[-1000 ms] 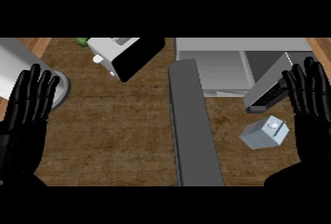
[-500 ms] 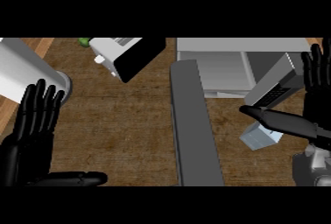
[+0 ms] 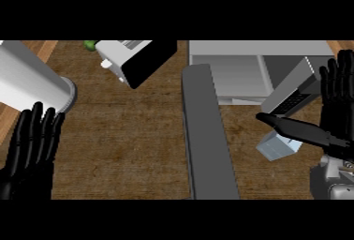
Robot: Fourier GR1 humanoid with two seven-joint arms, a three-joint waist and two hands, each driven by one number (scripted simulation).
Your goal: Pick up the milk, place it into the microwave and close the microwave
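The milk (image 3: 278, 147), a small pale blue-grey carton, stands on the wooden counter (image 3: 131, 140) at the right, in front of the microwave (image 3: 232, 70). The microwave's cavity faces me and its long grey door (image 3: 207, 145) stands open, running down the middle of the view. My right hand (image 3: 337, 112) is at the right edge, open with straight fingers pointing up. Its thumb (image 3: 297, 129) stretches left across the carton's top right and hides part of it. My left hand (image 3: 31, 145) rests open at the lower left, fingers up, far from the milk.
A toaster-like white and black appliance (image 3: 135, 61) sits at the back centre-left, with a small green object (image 3: 90, 45) behind it. A large pale grey cylinder (image 3: 31, 77) fills the far left. A slanted grey panel (image 3: 294, 93) of the microwave rises above the carton.
My right hand has shifted right, and its thumb has swung out over the milk carton. My left hand has sunk lower, its thumb now out of view.
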